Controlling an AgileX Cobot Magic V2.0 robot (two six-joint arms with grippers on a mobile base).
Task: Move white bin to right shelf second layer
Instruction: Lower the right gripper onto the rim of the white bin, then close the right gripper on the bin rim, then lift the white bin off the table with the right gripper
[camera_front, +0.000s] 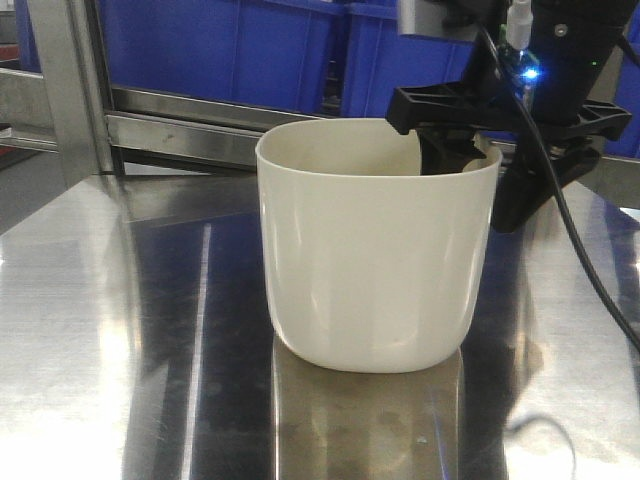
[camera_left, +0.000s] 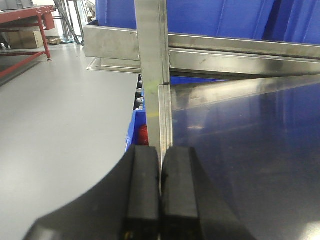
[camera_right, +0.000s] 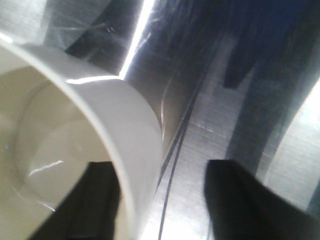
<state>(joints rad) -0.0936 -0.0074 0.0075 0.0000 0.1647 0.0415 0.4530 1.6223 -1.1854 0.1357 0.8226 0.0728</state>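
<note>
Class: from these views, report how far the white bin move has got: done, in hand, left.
Done: the approach; the right end effector straddles one wall of the white bin, one finger inside, one outside. In hand: the grasp; jaws open. Left: lifting the bin off the tabletop and setting it on the shelf layer, not identifiable here. The left end effector is shut.
</note>
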